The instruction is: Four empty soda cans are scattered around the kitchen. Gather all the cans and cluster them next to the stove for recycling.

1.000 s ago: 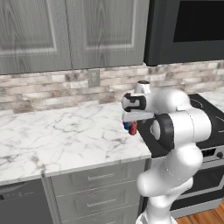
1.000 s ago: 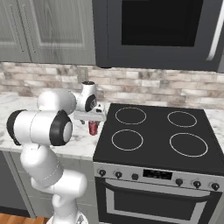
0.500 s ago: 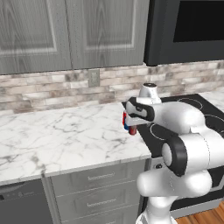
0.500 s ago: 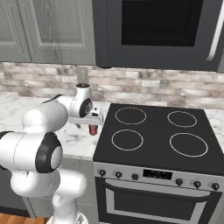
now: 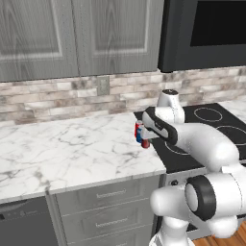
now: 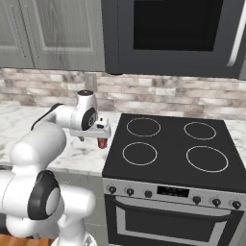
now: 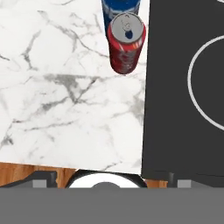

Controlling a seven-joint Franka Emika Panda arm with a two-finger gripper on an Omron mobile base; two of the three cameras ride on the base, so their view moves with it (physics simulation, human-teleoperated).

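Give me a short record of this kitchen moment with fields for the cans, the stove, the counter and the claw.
cans: red can upright with blue can right behind it, then another red can
location: marble counter, beside the stove's left edge
stove: black cooktop, nothing on it
claw: claw open, above the cans, holding nothing
cans in view: three
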